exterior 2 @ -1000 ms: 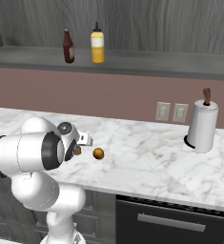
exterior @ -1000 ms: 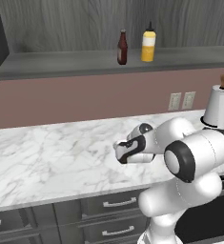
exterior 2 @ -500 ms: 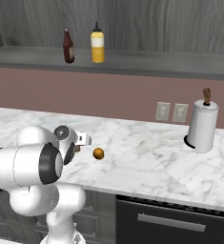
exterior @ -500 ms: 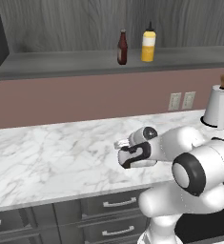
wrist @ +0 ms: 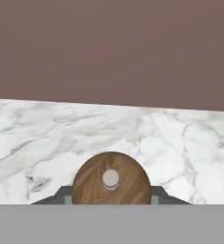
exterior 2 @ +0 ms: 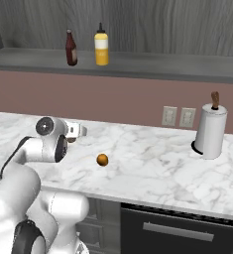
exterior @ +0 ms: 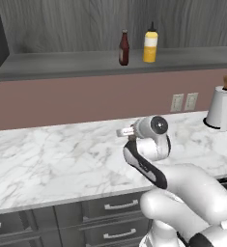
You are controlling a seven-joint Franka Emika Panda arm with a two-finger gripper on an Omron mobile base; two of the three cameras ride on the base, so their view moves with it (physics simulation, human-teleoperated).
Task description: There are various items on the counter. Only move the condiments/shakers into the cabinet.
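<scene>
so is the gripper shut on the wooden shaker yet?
Shut on it. In the hand view the gripper has a dark finger against each side of the wooden shaker.

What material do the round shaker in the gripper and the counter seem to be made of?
The shaker looks like brown wood with a smooth finish: grain lines cross its round top, around a small silver, probably metal, knob. The counter looks like polished white marble, judging by its grey veins, though it may be an imitation.

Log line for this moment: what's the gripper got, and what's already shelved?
gripper: shut on wooden shaker | sauce bottle, yellow squeeze bottle: on cabinet ledge | orange fruit: on counter
</scene>
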